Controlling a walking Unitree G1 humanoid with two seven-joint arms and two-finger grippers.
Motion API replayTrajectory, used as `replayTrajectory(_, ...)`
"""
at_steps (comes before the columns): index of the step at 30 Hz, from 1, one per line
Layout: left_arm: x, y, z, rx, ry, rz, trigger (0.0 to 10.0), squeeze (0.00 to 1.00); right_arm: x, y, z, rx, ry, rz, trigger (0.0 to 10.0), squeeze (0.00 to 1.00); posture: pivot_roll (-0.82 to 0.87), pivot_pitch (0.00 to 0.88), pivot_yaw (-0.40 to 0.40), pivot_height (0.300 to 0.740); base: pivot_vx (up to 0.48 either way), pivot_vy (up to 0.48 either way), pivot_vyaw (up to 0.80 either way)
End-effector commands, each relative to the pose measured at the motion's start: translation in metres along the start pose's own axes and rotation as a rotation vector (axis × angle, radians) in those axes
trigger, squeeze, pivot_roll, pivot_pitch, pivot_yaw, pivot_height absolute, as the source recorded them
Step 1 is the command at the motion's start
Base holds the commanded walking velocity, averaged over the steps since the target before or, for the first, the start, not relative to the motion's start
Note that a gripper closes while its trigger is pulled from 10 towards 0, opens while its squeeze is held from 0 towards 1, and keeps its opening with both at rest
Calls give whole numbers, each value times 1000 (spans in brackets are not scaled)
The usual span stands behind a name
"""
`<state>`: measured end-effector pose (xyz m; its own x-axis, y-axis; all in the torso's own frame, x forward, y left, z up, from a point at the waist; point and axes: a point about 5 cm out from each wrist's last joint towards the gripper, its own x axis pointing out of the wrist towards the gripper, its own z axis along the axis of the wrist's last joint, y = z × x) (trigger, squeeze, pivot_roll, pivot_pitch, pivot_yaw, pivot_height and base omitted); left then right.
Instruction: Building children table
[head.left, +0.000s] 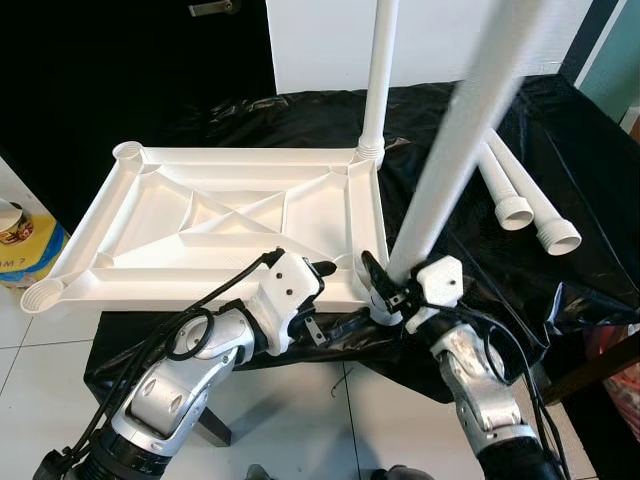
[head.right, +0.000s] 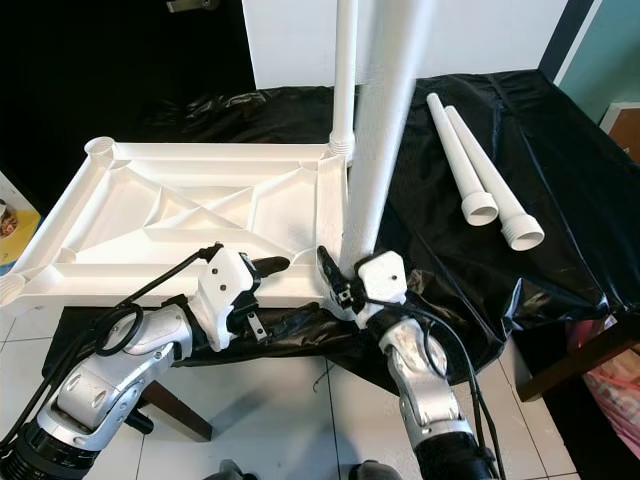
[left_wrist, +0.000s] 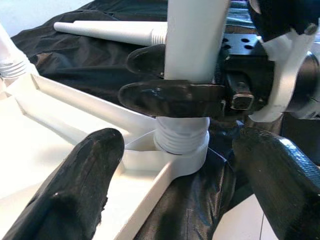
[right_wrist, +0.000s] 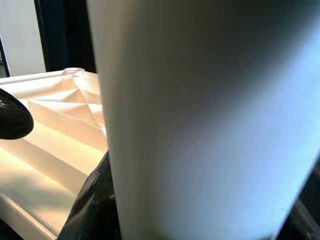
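Observation:
A white plastic table top lies upside down on a black-draped surface. One white leg stands screwed into its far right corner. My right gripper is shut on a second white leg, holding it upright with its threaded end seated in the near right corner socket. My left gripper hovers open just beside that corner, its fingers on either side of the socket without touching it.
Two spare white legs lie side by side on the black cover at the right. A yellow container stands on the tiled floor at the left. The table top's near left corner overhangs the support.

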<state>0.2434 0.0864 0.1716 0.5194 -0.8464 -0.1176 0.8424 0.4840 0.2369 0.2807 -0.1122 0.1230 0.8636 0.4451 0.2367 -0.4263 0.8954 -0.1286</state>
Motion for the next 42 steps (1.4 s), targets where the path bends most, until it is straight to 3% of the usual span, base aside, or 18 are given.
replayTrajectory(1,-2,-2,1,10,6,-34,10000,0,-11,-1,-26,50,146,-12,10000,0,7,87,16,740,0,0,0)
replayTrajectory(13,-3,-2,2,11,7,-31,10000,0,-13,2,-22,-42,122,0,10000,0,9,86,17,740,0,0,0)
replayTrajectory(15,-3,-1,2,12,7,-32,10000,0,-13,2,-17,-160,87,23,10000,0,7,87,19,740,0,0,0)
replayTrajectory(19,-2,-1,2,13,6,-32,10000,0,-14,4,-17,-188,85,45,10000,0,6,87,20,740,0,0,0)
replayTrajectory(23,-2,-2,2,14,5,-34,10000,0,-16,2,-22,-83,107,1,10000,0,7,86,19,740,0,0,0)
replayTrajectory(24,-2,-2,2,14,5,-34,10000,0,-16,-1,-25,12,126,-47,10000,0,7,86,19,740,0,0,0)
replayTrajectory(25,-2,-2,2,14,5,-34,10000,0,-16,-1,-25,12,126,-47,10000,0,7,86,19,740,0,0,0)
replayTrajectory(26,-2,-1,2,14,6,-33,10000,0,-17,-3,-28,102,141,-83,10000,0,7,86,18,740,0,0,0)
replayTrajectory(28,-2,-1,2,14,6,-33,10000,0,-17,-3,-28,102,141,-83,10000,0,7,86,18,740,0,0,0)
replayTrajectory(30,-1,-1,2,16,6,-33,10000,0,-18,-5,-31,188,155,-115,10000,0,6,85,17,740,0,0,0)
replayTrajectory(34,-1,-1,2,17,4,-31,10000,0,-15,-6,-27,177,133,-115,10000,0,4,85,15,740,0,0,0)
replayTrajectory(37,0,1,2,14,-4,-18,10000,0,-7,-7,-5,63,22,-99,10000,0,2,84,13,740,0,0,0)
replayTrajectory(41,1,3,3,-10,-15,-8,10000,0,-2,-5,11,25,-36,-76,10000,0,0,82,11,740,0,0,0)
replayTrajectory(42,1,6,4,-44,-29,8,10000,1000,1,-4,20,6,-62,-58,10000,0,-1,81,8,740,0,0,0)
